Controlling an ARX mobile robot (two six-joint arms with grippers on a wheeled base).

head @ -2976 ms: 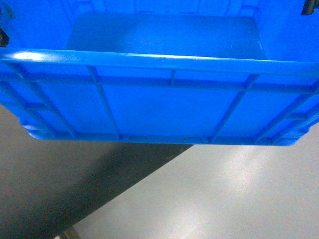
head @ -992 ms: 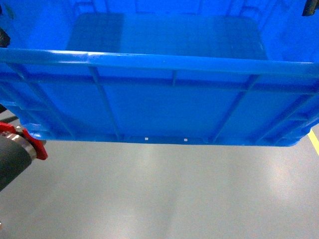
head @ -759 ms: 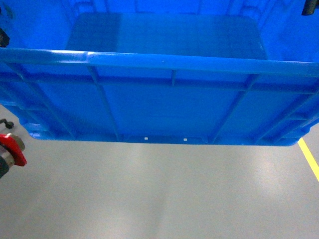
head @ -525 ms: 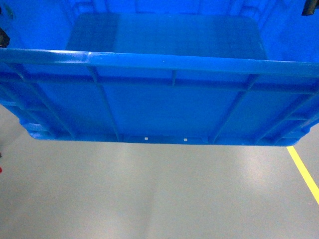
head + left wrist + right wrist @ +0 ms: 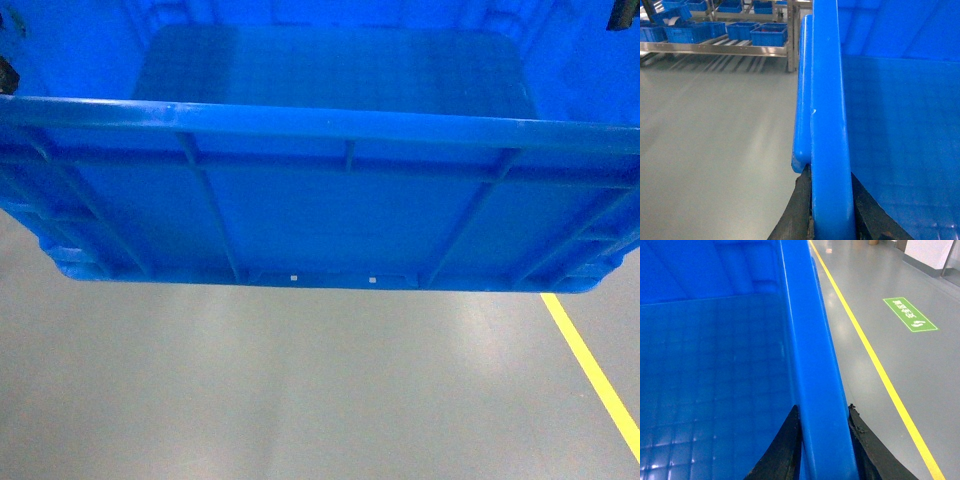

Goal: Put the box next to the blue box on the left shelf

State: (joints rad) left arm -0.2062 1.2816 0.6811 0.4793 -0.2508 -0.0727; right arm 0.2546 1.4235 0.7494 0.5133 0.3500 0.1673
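Note:
The box (image 5: 320, 210), a big bright blue open-topped crate with a thick rim and ribbed walls, hangs above the grey floor and fills the upper head view. My left gripper (image 5: 829, 172) is shut on its left rim (image 5: 827, 100), one black finger on each side. My right gripper (image 5: 823, 407) is shut on the right rim (image 5: 805, 340) the same way. Far off, at the top left of the left wrist view, a steel-framed shelf (image 5: 740, 49) carries several blue boxes (image 5: 769, 35). I cannot tell which blue box is the task's.
A yellow floor line (image 5: 590, 370) runs along the right side, close to the crate's right wall (image 5: 865, 345). Beyond the line a green floor sign (image 5: 910, 314) is painted. Bare grey floor (image 5: 710, 130) lies between me and the shelf.
The floor under the crate has slid: a dark patch and a red-collared dark object at the left have gone out of view. The yellow line has come in from the right. The crate holds its place.

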